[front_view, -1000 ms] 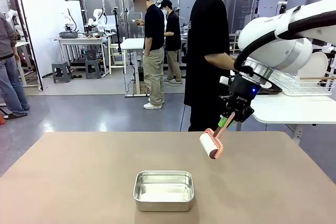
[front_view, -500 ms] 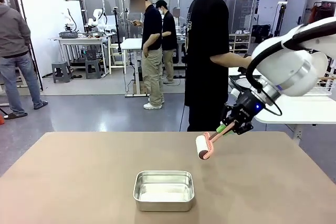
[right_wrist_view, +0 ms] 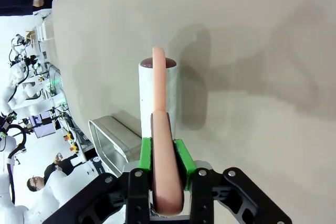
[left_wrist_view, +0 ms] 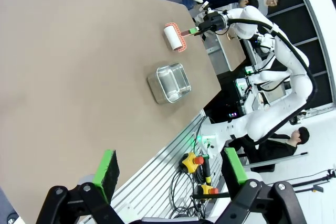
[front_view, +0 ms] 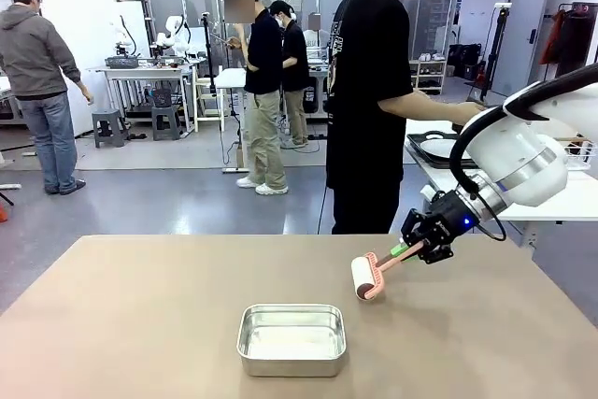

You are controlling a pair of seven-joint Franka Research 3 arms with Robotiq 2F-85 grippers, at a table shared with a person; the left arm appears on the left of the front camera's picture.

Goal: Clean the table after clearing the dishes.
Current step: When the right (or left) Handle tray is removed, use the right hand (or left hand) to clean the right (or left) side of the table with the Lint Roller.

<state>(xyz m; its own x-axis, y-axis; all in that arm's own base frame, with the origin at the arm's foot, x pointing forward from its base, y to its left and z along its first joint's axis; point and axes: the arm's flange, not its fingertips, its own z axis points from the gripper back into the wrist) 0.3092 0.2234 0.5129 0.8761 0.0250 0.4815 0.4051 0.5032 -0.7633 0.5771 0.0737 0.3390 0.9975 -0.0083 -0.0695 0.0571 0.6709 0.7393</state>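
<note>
Clamping its green pads on the pink handle of a lint roller with a white roll and pink frame, the right claw was clenched and reached in from the right over the far half of the wide, matte tan-beige worktop. The handle slanted down and to the left in the front view, so the roll lay low at the surface, with its shadow right beside it; whether it actually touched could not be told. A small rectangular steel pan sat on the near middle of the worktop, nearer the robot than the roller and apart from it. The left claw hung released, its two green-padded fingers spread wide with nothing between them, high above the worktop's edge on the robot's side. Beyond the far edge stood a person in a black T-shirt, one forearm stretched out toward a white side table to the right, where a dark tray lay with something white on it.
</note>
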